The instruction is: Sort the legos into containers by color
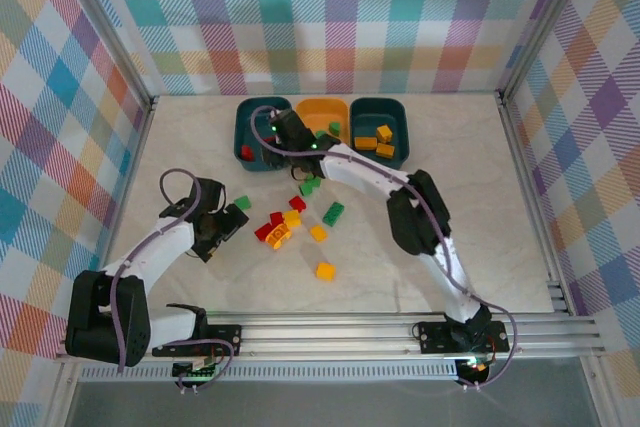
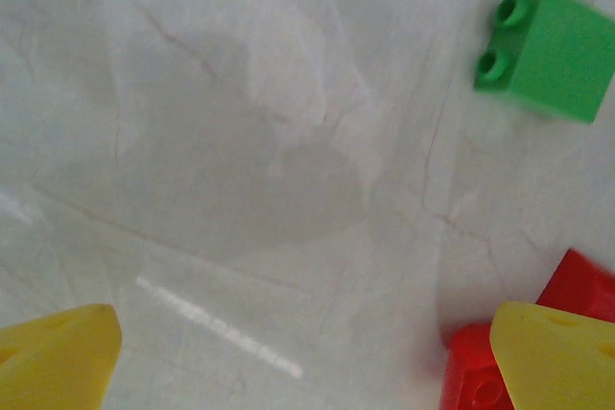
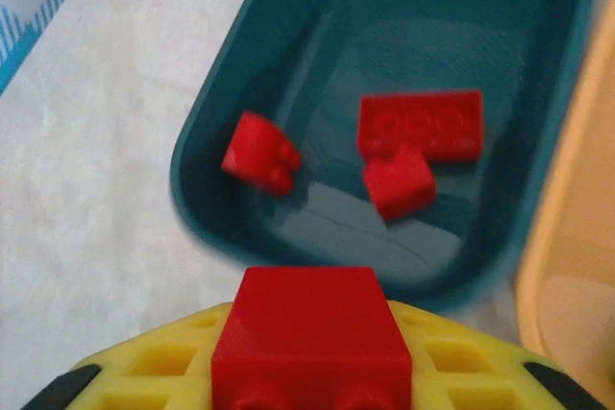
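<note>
My right gripper (image 3: 312, 357) is shut on a red brick (image 3: 309, 328) between its yellow fingers (image 3: 144, 376), over the near part of the left dark teal bin (image 3: 207, 132). That bin holds three red bricks (image 3: 421, 125). From above, the right gripper (image 1: 277, 142) hovers over this bin (image 1: 243, 117). My left gripper (image 2: 307, 372) is open over bare table, nothing between its yellow fingers (image 2: 58, 357). A green brick (image 2: 548, 50) lies ahead to its right and red bricks (image 2: 478, 372) sit beside its right finger. The left gripper (image 1: 232, 224) is left of the loose pile.
The yellow-orange bin (image 1: 322, 109) holds green bricks (image 1: 334, 128); the right teal bin (image 1: 400, 122) holds yellow-orange bricks (image 1: 383, 137). Several loose bricks lie mid-table: a red-yellow cluster (image 1: 277, 231), green ones (image 1: 333, 213) and a yellow-orange one (image 1: 325, 271). Plaid walls enclose the table.
</note>
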Controlling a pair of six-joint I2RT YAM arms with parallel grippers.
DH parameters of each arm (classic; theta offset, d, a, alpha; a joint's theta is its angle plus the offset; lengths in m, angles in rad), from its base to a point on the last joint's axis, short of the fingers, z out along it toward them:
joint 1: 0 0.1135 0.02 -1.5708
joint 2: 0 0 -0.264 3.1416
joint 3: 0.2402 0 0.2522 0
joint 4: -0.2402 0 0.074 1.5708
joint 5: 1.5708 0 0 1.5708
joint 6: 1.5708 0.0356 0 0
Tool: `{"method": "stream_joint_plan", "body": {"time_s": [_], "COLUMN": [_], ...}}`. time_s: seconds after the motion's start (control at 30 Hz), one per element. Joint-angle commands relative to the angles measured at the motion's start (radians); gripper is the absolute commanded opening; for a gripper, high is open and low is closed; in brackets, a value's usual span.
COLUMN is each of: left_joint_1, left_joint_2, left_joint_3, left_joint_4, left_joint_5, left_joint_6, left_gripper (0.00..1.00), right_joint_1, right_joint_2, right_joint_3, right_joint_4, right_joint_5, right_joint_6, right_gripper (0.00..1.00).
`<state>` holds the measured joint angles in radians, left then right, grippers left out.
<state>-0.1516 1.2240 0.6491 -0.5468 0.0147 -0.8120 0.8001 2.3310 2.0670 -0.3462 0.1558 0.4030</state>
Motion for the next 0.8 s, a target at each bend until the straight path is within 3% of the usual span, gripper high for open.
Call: {"method": "stream_joint_plan", "body": {"time_s": [0.0,0.1,0.2,0.3,0.47,0.53,0.77], "left_joint_1": [0.013,0.014,0.013,0.014,0.013,0.013,0.013], "left_joint_2": [-0.043,-0.041,-0.029,-0.012,0.037,0.063,0.292], "left_joint_3": [-0.016,-0.011,-0.005,0.004,0.048,0.069,0.246], "left_joint_4": [-0.012,0.000,0.024,0.055,0.069,0.081,0.087], "left_joint_5": [0.050,0.072,0.092,0.111,0.091,0.059,-0.044], "left_joint_6": [0.002,0.010,0.011,0.010,0.010,-0.005,-0.046], "left_gripper": [0.99,0.98,0.99,0.98,0.99,0.98,0.87], "right_joint_1": [-0.039,-0.050,-0.052,-0.050,-0.048,-0.040,0.000], "right_joint_2": [0.148,0.225,0.268,0.250,0.147,0.070,-0.341], "right_joint_3": [0.231,0.360,0.460,0.500,0.478,0.382,-0.279], "right_joint_4": [-0.144,-0.178,-0.218,-0.229,-0.262,-0.241,0.061], "right_joint_5": [-0.033,-0.059,-0.067,-0.072,-0.049,-0.047,-0.053], "right_joint_6": [0.003,-0.003,-0.023,-0.049,-0.097,-0.100,-0.070], "right_gripper": [0.22,0.26,0.48,0.58,0.63,0.63,0.64]}}
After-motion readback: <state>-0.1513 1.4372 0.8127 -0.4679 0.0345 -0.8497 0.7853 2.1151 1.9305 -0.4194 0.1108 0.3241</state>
